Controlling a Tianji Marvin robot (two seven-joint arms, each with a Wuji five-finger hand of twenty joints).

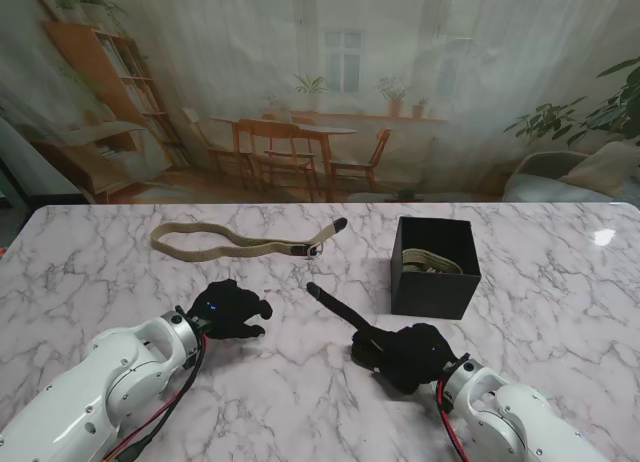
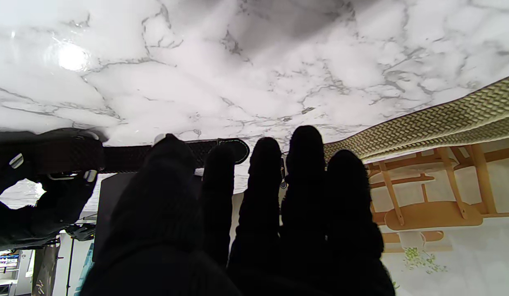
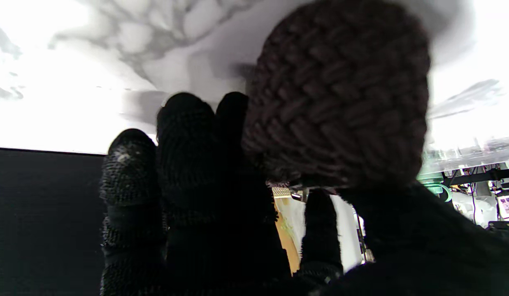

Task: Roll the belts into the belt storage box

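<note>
The left hand (image 1: 232, 309), gloved in black, is seen at the lower left of the stand's frame, held just above the marbled desk (image 1: 100, 272) with its fingers (image 2: 303, 172) spread and nothing held in it. In the upper left part of the desk a tan woven belt (image 1: 225, 244) is laid out flat in a long loop, its buckle end (image 1: 316, 248) pointed toward the centre; it is kept well apart from the left hand. At the centre of the frame a dark belt (image 1: 330, 304) is stretched slantwise across the desk, one end free and the other taken up in a roll (image 3: 340, 94) gripped by the right hand (image 1: 405, 354), which is closed around it at the lower centre right. Just right of the dark belt's free end, the black belt storage box (image 1: 434, 267) is stood open, and a tan rolled belt (image 1: 432, 261) is seen lying inside it.
</note>
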